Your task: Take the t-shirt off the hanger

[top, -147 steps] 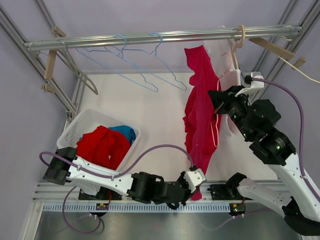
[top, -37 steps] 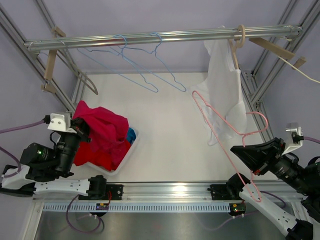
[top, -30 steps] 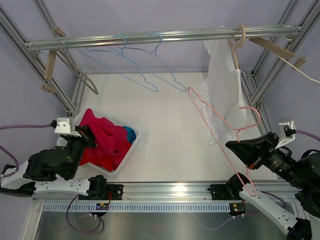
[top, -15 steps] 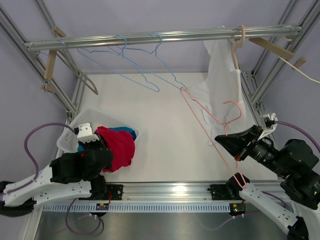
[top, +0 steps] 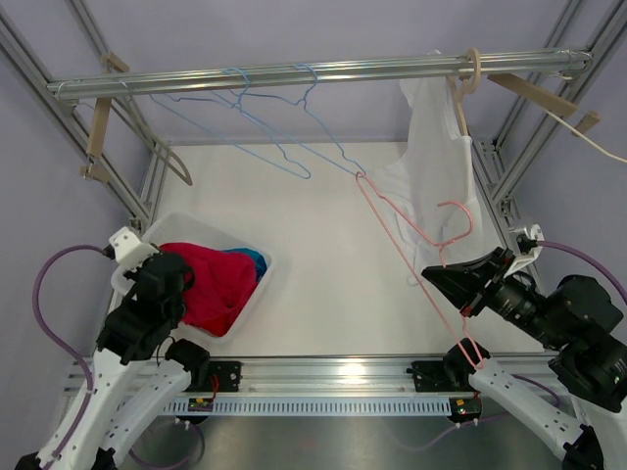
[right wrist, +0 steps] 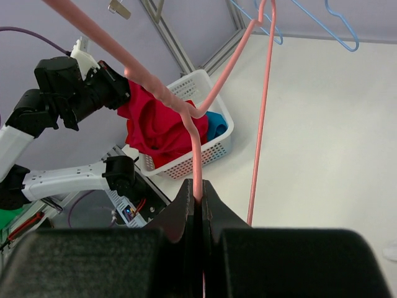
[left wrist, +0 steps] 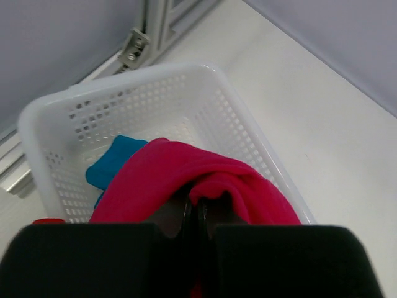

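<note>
- The left gripper (left wrist: 193,208) has its fingers pressed together on a fold of the red t-shirt (top: 217,294). No gap shows between them in the left wrist view.
- The t-shirt lies at the lower left of the top view, bunched inside the white basket (left wrist: 186,99). It rests partly on a blue garment (left wrist: 110,166).
- Key relation: the cloth lies directly beneath and just ahead of the left fingertips, with the basket floor below it. Judged from this, release needs only an opening of the fingers and no sideways travel.
- The left arm is the nearer one. The right arm is well apart, at the lower right of the top view.
- Long axis: in the left wrist view the mound spreads from lower left to middle right, following its top fold. Which way collar and hem point cannot be told.
- The right gripper (right wrist: 197,189) is clamped on the wire of the pink hanger (right wrist: 196,167), which carries no cloth.
- The hanger's long axis runs diagonally from the top view's centre to its lower right.
</note>
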Controlling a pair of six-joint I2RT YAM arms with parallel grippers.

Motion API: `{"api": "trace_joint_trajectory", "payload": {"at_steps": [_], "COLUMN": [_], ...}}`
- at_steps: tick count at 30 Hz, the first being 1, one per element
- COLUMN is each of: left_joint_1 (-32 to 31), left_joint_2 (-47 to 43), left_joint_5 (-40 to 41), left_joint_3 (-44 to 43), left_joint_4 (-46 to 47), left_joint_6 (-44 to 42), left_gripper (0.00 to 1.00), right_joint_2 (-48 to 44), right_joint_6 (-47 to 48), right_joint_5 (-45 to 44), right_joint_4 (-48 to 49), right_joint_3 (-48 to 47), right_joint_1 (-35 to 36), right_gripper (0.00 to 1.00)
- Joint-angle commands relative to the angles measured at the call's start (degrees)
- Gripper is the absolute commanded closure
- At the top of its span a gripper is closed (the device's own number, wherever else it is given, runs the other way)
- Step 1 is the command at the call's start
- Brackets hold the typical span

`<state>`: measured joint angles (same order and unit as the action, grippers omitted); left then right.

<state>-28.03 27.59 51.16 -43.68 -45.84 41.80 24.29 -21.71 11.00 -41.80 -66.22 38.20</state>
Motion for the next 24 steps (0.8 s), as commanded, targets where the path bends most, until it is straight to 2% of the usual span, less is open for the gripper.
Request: {"api": "trace_joint_trajectory", "payload": {"at_steps": [1, 4, 8, 10, 11, 13, 14, 16, 17, 18, 24], "left_joint_1": [5.6, 11.0, 20.6, 23.2, 25.0, 26.4, 27.6, 27.9, 27.9, 27.9, 27.9], "left_joint_2": [1.3, 4.1, 7.0, 8.1, 9.3, 10.4, 10.9, 11.0, 10.6, 9.0, -1.7], "left_joint_5": [-0.2, -2.1, -10.0, -11.9, -13.7, -14.8, -15.6, -15.6, -15.7, -16.1, -17.8], "left_joint_3": [-1.0, 2.4, 6.3, 7.8, 7.8, 7.3, 7.0, 6.5, 6.1, 5.9, 2.9], "left_joint_4": [1.7, 1.8, 5.2, 6.5, 7.4, 8.0, 8.3, 8.5, 8.5, 8.4, 7.3], "left_joint_6": [-0.1, 3.5, 5.8, 5.8, 5.5, 5.0, 4.5, 3.8, 3.6, 3.5, -2.1], "left_gripper": [1.00, 1.00, 1.00, 0.88, 0.72, 0.55, 0.37, 0.21, 0.06, 0.01, 0.01], "right_joint_2": [0.0, 0.4, 2.9, 5.6, 6.5, 9.5, 10.7, 13.8, 14.8, 15.8, 25.2], "right_joint_6": [1.2, 0.7, 1.9, 3.3, 3.9, 4.8, 5.2, 6.1, 6.6, 7.5, 10.5], "right_joint_5": [-0.7, -2.0, -9.3, -14.5, -15.6, -18.5, -19.2, -20.9, -21.5, -21.8, -23.2], "right_joint_4": [2.9, 3.4, 0.9, -0.6, -0.8, -1.1, -1.0, -0.6, -0.6, -0.2, 1.3], "right_joint_3": [0.6, 0.2, -2.0, -3.4, -3.8, -5.3, -5.8, -7.7, -8.4, -9.8, -16.6], "right_joint_1": [0.0, 0.0, 0.0, 0.0, 0.0, 0.0, 0.0, 0.0, 0.0, 0.0, 0.0], "right_gripper": [1.00, 1.00, 1.00, 1.00, 1.00, 1.00, 1.00, 1.00, 1.00, 1.00, 1.00]}}
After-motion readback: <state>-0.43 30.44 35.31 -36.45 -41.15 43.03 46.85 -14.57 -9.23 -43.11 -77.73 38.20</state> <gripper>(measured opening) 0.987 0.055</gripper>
